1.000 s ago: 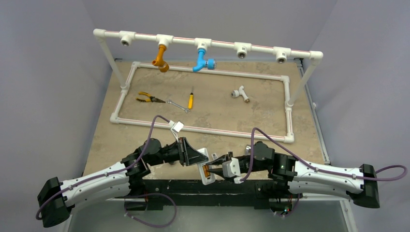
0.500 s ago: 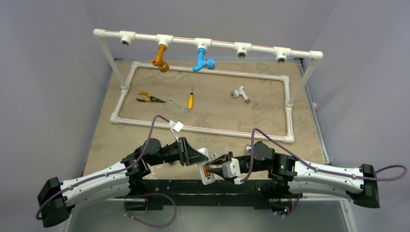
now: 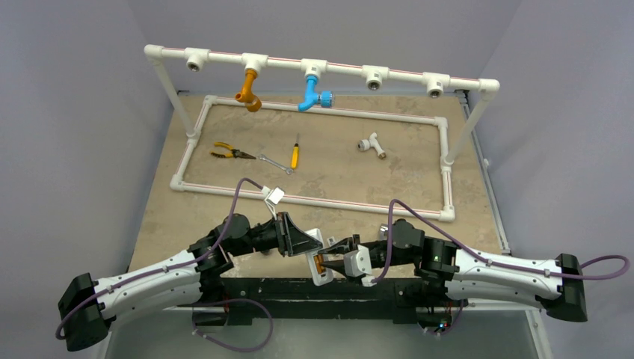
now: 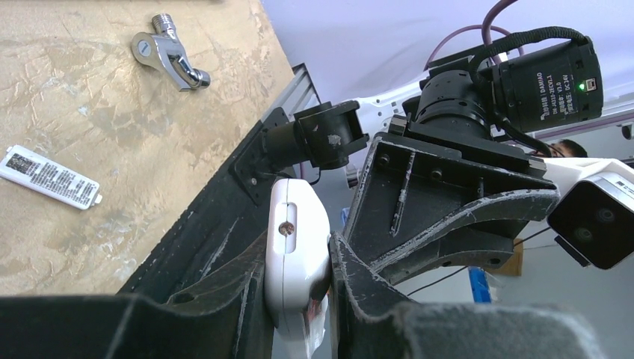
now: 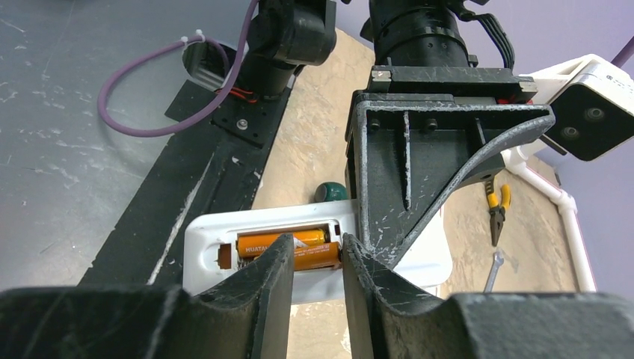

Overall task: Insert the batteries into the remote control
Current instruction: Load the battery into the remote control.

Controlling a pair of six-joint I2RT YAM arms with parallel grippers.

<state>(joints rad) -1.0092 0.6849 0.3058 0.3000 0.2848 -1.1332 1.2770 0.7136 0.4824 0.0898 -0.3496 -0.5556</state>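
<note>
My left gripper is shut on the white remote control and holds it on edge above the table's near edge. The left wrist view shows the remote control pinched between the two fingers. Its open battery bay faces my right gripper. In the right wrist view two orange batteries lie side by side in the bay of the remote control. My right gripper is slightly open, its tips at the lower battery, holding nothing.
A white labelled battery cover and a chrome fitting lie on the table. Pliers, a wrench, a yellow screwdriver and a white pipe fitting lie inside the PVC frame. Orange and blue taps hang behind.
Almost nothing has moved. My right gripper has shifted very slightly at the battery bay; the left arm holds still.
</note>
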